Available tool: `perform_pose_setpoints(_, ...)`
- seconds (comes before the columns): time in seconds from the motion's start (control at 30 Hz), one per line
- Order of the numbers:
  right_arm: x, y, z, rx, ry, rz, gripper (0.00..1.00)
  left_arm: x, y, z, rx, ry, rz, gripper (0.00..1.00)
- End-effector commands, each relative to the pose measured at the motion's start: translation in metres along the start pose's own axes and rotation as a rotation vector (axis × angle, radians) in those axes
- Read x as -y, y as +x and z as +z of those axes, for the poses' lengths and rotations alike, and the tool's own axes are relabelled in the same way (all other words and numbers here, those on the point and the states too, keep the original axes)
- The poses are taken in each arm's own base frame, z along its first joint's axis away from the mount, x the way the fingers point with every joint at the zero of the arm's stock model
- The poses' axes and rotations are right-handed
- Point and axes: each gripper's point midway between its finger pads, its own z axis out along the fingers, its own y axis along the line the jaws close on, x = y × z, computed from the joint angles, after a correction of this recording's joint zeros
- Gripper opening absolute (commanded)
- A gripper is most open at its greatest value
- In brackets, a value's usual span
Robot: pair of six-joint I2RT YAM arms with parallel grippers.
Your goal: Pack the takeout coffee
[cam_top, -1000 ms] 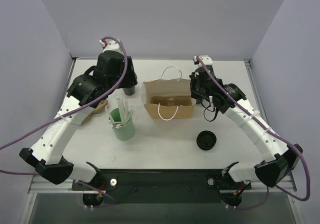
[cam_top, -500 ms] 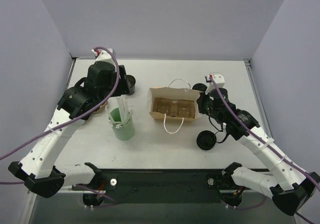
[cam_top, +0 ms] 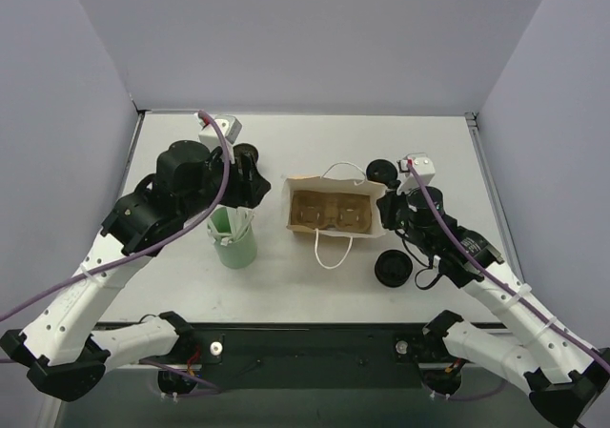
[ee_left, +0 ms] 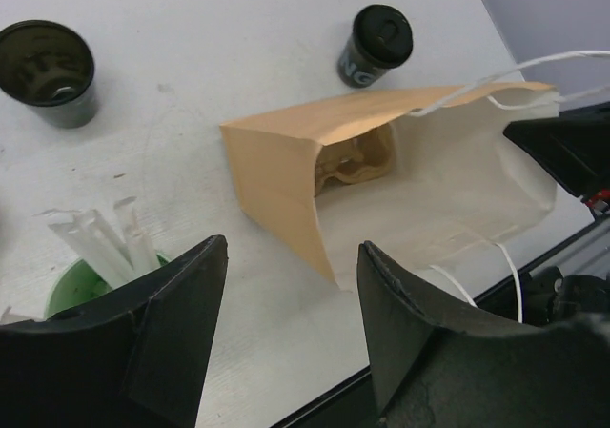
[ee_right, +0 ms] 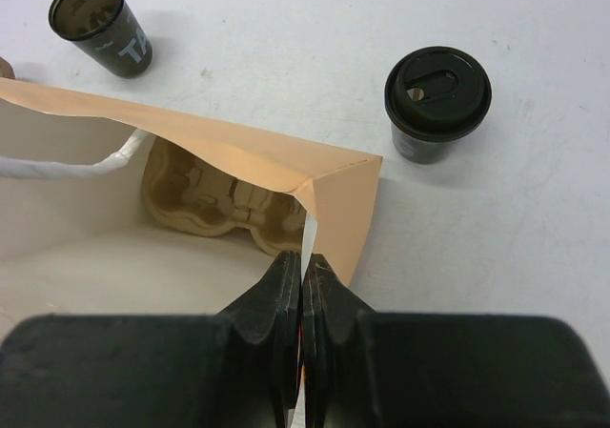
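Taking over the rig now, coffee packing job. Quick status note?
Left gripper: open, empty, hovering left of the paper bag.
Right gripper: shut on the bag's rim, holding it open.
Lidded black coffee cup: upright on the table outside the bag, not held.
Done: bag open, cup carrier inside.
Left: grasp the cup and set it in the carrier.

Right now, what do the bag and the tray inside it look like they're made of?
The bag looks like kraft paper, matte tan outside and paler inside. It holds sharp creases and its edges are thin. Its white cord handles may be twisted paper, though that is hard to tell. The tray looks like moulded pulp, dull brown and slightly rough, with rounded cup wells.
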Motion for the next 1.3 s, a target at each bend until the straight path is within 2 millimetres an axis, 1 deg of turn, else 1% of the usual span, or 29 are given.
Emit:
perform_pose_setpoints(0.0, -0.003, -0.013, -0.005, 0.046, 0.002, -0.006, 0.00, 0.037, 0.002, 0.002, 0.010, 0.174, 0.069, 0.66)
perform_pose_setpoints(0.07, -0.004, -0.011, -0.006, 0.042, 0.001, -0.021, 0.00, 0.047, 0.013, 0.006, -0.011, 0.197, 0.071, 0.66)
perform_pose_setpoints(0.1, -0.007, -0.010, -0.007, 0.045, -0.005, -0.027, 0.00, 0.047, 0.018, 0.010, -0.026, 0.188, 0.070, 0.66)
perform_pose_setpoints(0.13, -0.007, -0.009, -0.007, 0.043, -0.010, -0.037, 0.00, 0.050, 0.028, 0.013, -0.052, 0.194, 0.071, 0.66)
perform_pose_setpoints(0.2, -0.008, -0.004, -0.009, 0.040, -0.009, -0.057, 0.00, 0.048, 0.037, 0.020, -0.057, 0.140, 0.085, 0.65)
perform_pose_setpoints(0.23, -0.007, -0.002, -0.010, 0.038, -0.009, -0.061, 0.00, 0.043, 0.043, 0.022, -0.073, 0.104, 0.079, 0.65)
perform_pose_setpoints(0.3, -0.006, 0.001, -0.011, 0.031, -0.009, -0.063, 0.00, 0.042, 0.048, 0.026, -0.081, 0.092, 0.086, 0.65)
perform_pose_setpoints(0.37, -0.006, 0.003, -0.013, 0.030, -0.010, -0.066, 0.00, 0.039, 0.051, 0.029, -0.077, 0.064, 0.086, 0.66)
perform_pose_setpoints(0.57, -0.006, 0.015, -0.014, 0.007, -0.019, -0.091, 0.00, 0.023, 0.047, 0.028, -0.055, -0.023, 0.082, 0.66)
perform_pose_setpoints(0.67, -0.002, 0.018, -0.015, -0.001, -0.009, -0.096, 0.00, 0.024, 0.044, 0.026, -0.050, -0.021, 0.083, 0.66)
perform_pose_setpoints(0.77, -0.001, 0.019, -0.016, -0.001, -0.004, -0.092, 0.00, 0.030, 0.048, 0.031, -0.062, 0.008, 0.085, 0.66)
perform_pose_setpoints(0.8, -0.001, 0.019, -0.017, 0.001, -0.008, -0.090, 0.00, 0.031, 0.055, 0.034, -0.082, 0.018, 0.082, 0.65)
perform_pose_setpoints(0.87, -0.001, 0.021, -0.017, -0.003, -0.010, -0.094, 0.00, 0.033, 0.057, 0.037, -0.084, 0.027, 0.074, 0.64)
perform_pose_setpoints(0.9, -0.001, 0.022, -0.017, -0.006, -0.009, -0.096, 0.00, 0.034, 0.057, 0.039, -0.084, 0.031, 0.075, 0.61)
perform_pose_setpoints(0.93, 0.000, 0.022, -0.018, -0.006, -0.008, -0.099, 0.00, 0.035, 0.057, 0.040, -0.083, 0.033, 0.077, 0.53)
perform_pose_setpoints(1.03, 0.001, 0.020, -0.018, 0.003, 0.001, -0.106, 0.00, 0.038, 0.051, 0.044, -0.075, 0.037, 0.087, 0.37)
perform_pose_setpoints(1.07, 0.001, 0.017, -0.017, 0.010, 0.004, -0.108, 0.00, 0.040, 0.051, 0.046, -0.079, 0.039, 0.090, 0.26)
perform_pose_setpoints(1.13, 0.001, 0.011, -0.015, 0.028, 0.013, -0.107, 0.00, 0.042, 0.049, 0.047, -0.080, 0.047, 0.093, 0.15)
perform_pose_setpoints(1.17, 0.000, 0.004, -0.015, 0.043, 0.014, -0.105, 0.00, 0.043, 0.049, 0.049, -0.083, 0.049, 0.095, 0.07)
perform_pose_setpoints(1.27, -0.004, -0.007, -0.010, 0.068, 0.017, -0.104, 0.00, 0.046, 0.042, 0.048, -0.064, 0.061, 0.115, 0.00)
